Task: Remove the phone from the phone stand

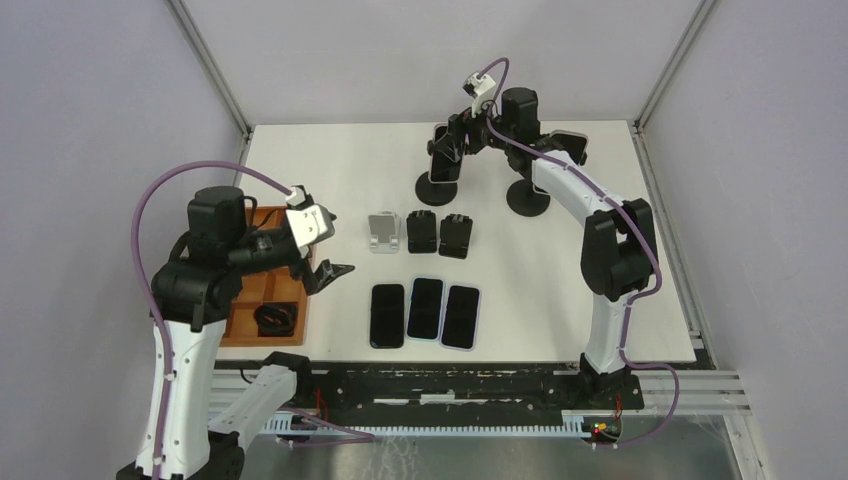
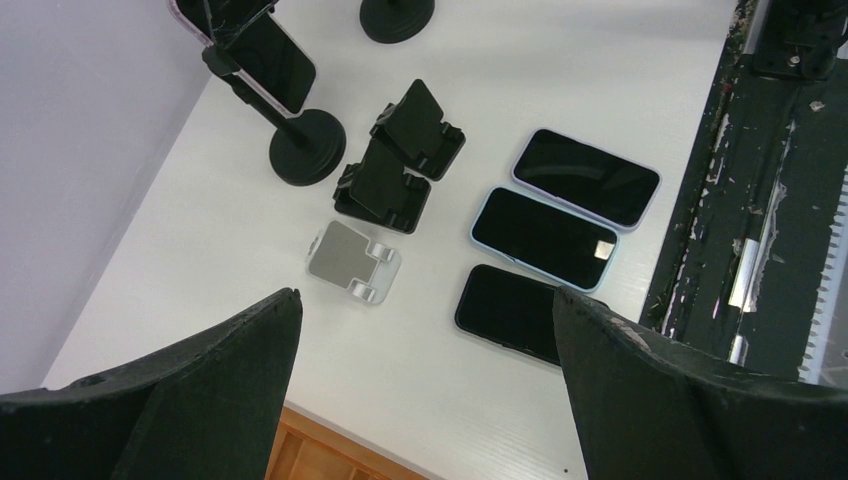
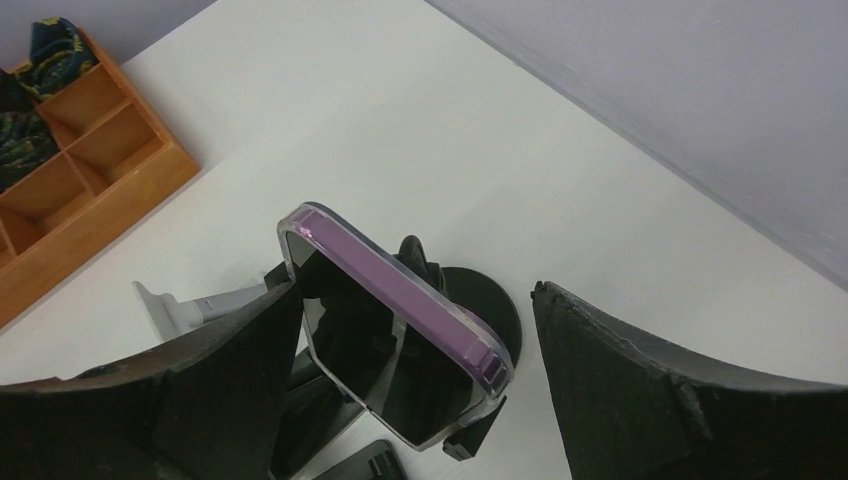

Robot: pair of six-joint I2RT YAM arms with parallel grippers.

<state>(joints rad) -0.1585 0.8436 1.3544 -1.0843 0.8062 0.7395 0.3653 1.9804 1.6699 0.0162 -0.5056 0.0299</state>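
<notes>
A phone in a purple case stands tilted on a black stand with a round base at the far side of the table. My right gripper is open, with one finger on each side of the phone; the left finger is very near its edge. In the top view the phone and its base sit under the right gripper. My left gripper is open and empty, hovering above the table beside the wooden tray. The left wrist view also shows the phone.
A second round-base stand with a phone is to the right. One silver stand and two black folding stands sit mid-table. Three phones lie flat in front. A wooden tray stands at the left edge.
</notes>
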